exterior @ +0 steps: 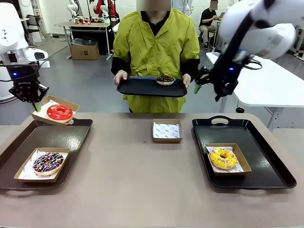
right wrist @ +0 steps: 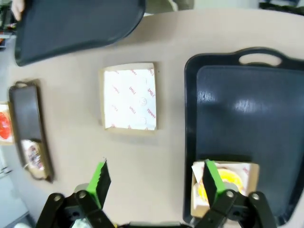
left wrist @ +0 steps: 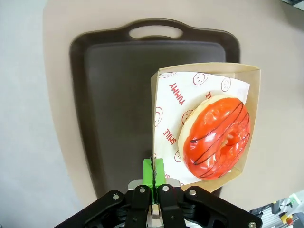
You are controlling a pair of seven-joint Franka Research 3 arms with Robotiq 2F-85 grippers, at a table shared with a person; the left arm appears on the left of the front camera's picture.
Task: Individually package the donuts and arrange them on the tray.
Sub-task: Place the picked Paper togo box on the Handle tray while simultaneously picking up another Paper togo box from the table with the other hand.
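left gripper (left wrist: 153,166) is clamped on one thin wall of the red box (left wrist: 166,95), holding it tilted over the far-right part of the left tray (exterior: 61,142). the red donut (left wrist: 217,137) sits off-centre in the box, toward the side away from the pinch. risk: a single-wall grip on cardboard may let the box sag or pivot, and the donut may slide to the low edge or tip out; a quick swing would make it worse. the sprinkle donut (exterior: 47,162) sits boxed on the near-right of the same tray, so the far half is open for set-down, but the tray rim lies under the box and could catch its bottom on the way down. mid-table, the empty box (exterior: 167,131) stands alone with bare table (exterior: 123,190) all round. behind it a person holds a tray (exterior: 142,88) off the table with the dark donut (exterior: 165,79) loose on it, unboxed; a bump from an arm may roll it off. right gripper (right wrist: 156,178) hangs high with jaws spread wide, holding nothing, just beside that tray's right end; risk of brushing the person's hand. the yellow donut (exterior: 223,158) is boxed on the near part of the right tray (exterior: 266,161); its far half is free.
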